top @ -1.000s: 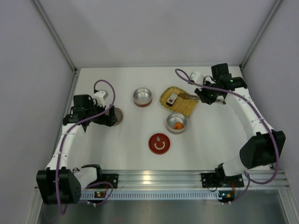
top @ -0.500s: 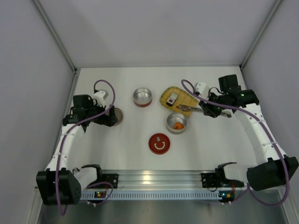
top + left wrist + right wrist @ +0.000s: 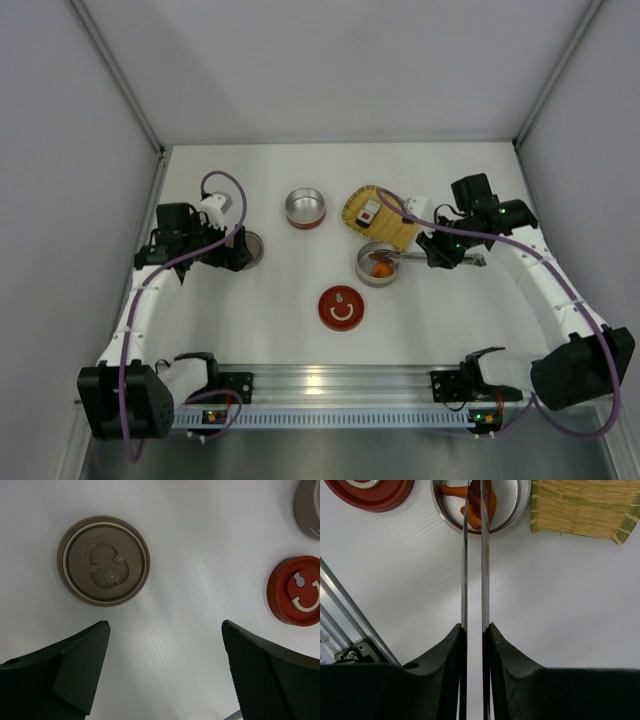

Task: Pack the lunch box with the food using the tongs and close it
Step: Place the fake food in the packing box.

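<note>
My right gripper [image 3: 474,627] [image 3: 440,252] is shut on the slim metal tongs [image 3: 464,570] [image 3: 405,257], whose two blades run straight ahead into a round lunch box tin [image 3: 522,507] [image 3: 362,268]. Orange-red food chunks [image 3: 490,505] [image 3: 381,269] lie in that tin, and one shows between the blade ends. A white food block with a red mark [image 3: 370,211] rests on the yellow woven tray [image 3: 392,228] [image 3: 580,505]. My left gripper [image 3: 165,625] [image 3: 236,252] hangs open over bare table, just in front of a tan lid [image 3: 103,560] [image 3: 254,248].
A second, empty tin with a red base [image 3: 305,208] stands at the back centre. A red lid [image 3: 341,307] [image 3: 295,590] [image 3: 370,487] lies flat near the middle front. White walls close in the table on three sides.
My right gripper has swung toward the front with the tongs, from over the yellow tray to the tin with the orange chunks. The left arm has not moved.
</note>
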Controlling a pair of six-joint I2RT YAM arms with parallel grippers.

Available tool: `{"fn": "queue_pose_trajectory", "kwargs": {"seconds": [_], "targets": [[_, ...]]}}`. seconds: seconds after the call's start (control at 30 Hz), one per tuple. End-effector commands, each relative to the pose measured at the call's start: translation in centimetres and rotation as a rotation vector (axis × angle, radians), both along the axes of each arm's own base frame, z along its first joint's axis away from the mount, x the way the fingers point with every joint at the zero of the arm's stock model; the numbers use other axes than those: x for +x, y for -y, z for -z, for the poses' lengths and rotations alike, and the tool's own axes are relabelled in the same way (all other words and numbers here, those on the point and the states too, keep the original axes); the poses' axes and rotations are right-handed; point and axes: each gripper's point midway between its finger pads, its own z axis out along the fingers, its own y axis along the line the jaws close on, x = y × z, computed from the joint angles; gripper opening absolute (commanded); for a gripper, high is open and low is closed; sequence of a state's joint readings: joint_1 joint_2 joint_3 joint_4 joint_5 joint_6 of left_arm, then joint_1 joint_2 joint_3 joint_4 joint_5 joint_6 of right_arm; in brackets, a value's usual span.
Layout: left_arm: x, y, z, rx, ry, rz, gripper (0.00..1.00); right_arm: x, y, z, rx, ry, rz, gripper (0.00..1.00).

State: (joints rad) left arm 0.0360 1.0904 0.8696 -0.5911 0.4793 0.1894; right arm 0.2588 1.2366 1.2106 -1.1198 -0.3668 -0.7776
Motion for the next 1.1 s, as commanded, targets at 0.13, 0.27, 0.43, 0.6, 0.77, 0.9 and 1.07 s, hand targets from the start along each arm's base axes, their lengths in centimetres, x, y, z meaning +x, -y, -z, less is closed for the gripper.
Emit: {"fn": "queue_pose_trajectory", "kwargs": {"seconds": [0.13,0.27,0.43,0.6,0.77,0.9,1.07], "targets": [[0.7,0.1,-1.4,0.006,0.060,0.021,0.98,0.1,-1.4,0.7,0.027,-0.001,-0.029,0.08],[0.6,0.0,-1.2,0.009,0.057,0.020,0.98,-0.2,-1.4,0.9,0.018,-0.004,-0.034,0.21],[0.8,0.3,-1.2,-0.006,0.052,0.023,0.98,-0.4,-1.6,0.6,0.025,0.001,-0.029,0.35],[1.0,0.3,-1.4,-0.007,0.057,0.021,0.98,-0.1,-1.9,-0.1,0.043,0.017,-0.013,0.40],[1.0,0.2,-1.6,-0.004,0.061,0.018,0.98,1.0,-2.5,-1.5,0.085,0.045,0.052,0.40],[1.0,0.1,-1.7,-0.003,0.064,0.015,0.98,2.7,-3.3,-3.2,0.150,0.088,0.139,0.39],[0.9,0.0,-1.8,0.006,0.065,0.017,0.98,5.4,-3.6,-4.5,0.171,0.133,0.220,0.38]]}}
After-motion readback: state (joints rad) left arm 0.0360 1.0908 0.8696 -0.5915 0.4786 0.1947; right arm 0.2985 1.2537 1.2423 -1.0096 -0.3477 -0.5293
